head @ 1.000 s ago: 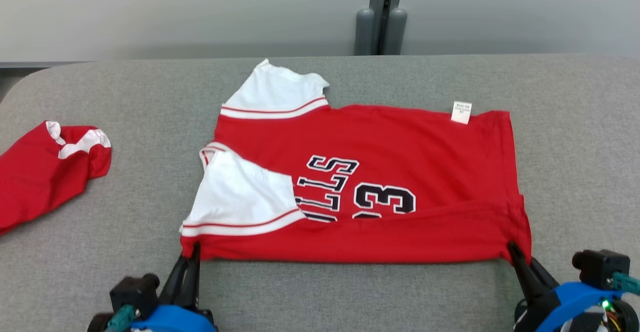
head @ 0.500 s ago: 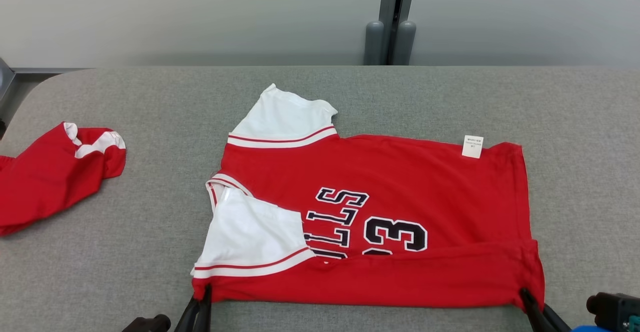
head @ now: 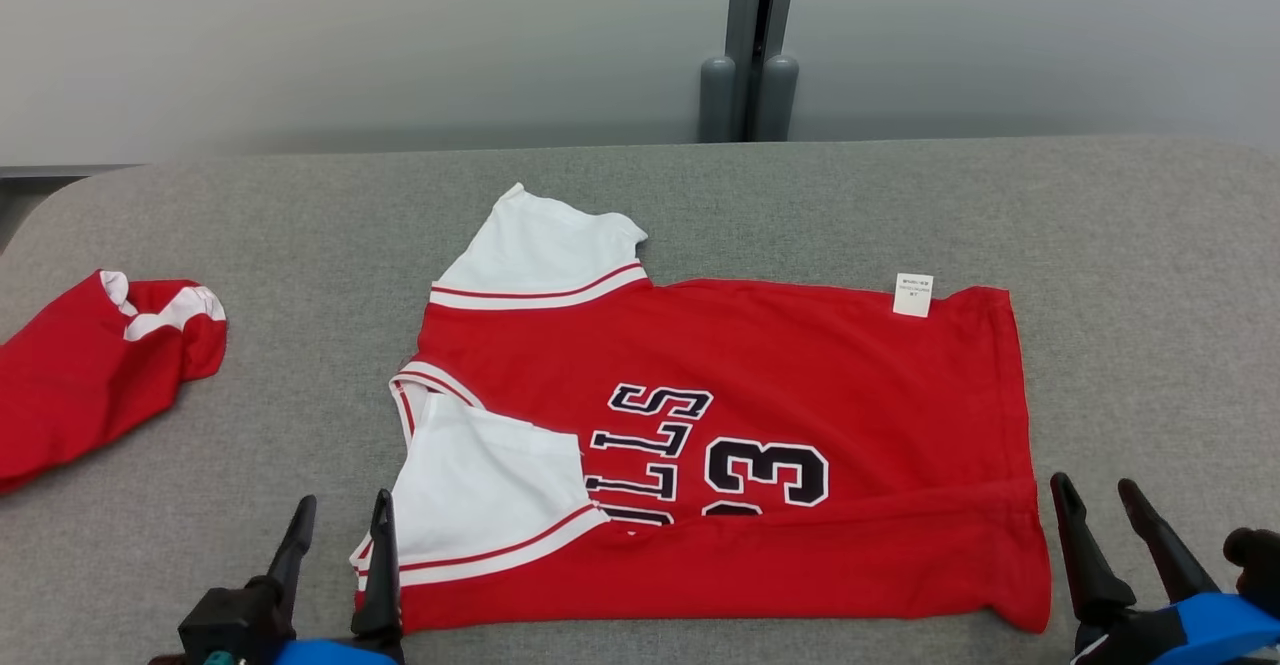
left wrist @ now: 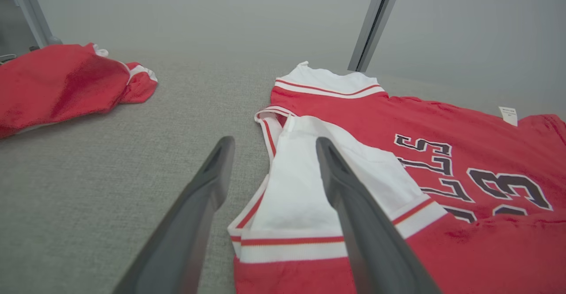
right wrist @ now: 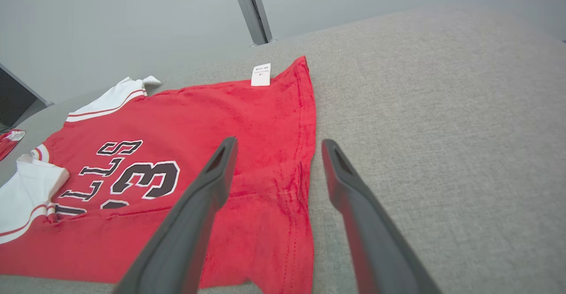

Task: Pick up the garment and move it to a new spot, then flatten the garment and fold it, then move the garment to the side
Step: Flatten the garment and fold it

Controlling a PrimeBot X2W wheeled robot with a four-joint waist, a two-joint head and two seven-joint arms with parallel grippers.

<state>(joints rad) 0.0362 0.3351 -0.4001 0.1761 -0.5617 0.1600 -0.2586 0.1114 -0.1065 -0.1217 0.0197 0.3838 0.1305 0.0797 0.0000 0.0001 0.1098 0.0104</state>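
Observation:
The garment (head: 760, 365) is a red jersey with white sleeves and black lettering, lying flat on the grey table (head: 1150, 295). Its near edge is folded over in a band. My left gripper (head: 342, 500) stands open at the garment's near left corner, its inner finger at the white sleeve's edge and nothing held. In the left wrist view the left gripper (left wrist: 275, 141) straddles the sleeve's hem of the garment (left wrist: 442, 121). My right gripper (head: 1093, 485) is open just right of the near right corner. In the right wrist view the right gripper (right wrist: 279, 143) spans the garment's (right wrist: 199, 108) side hem.
A second red and white garment (head: 80, 365) lies crumpled at the table's left edge, also in the left wrist view (left wrist: 57, 82). A grey post (head: 748, 45) stands behind the table against a pale wall. A white label (head: 912, 295) shows at the jersey's far hem.
Both grippers were shut on the garment's near corners and have let go and opened. The garment's near edge now rests on the table. The head camera has shifted.

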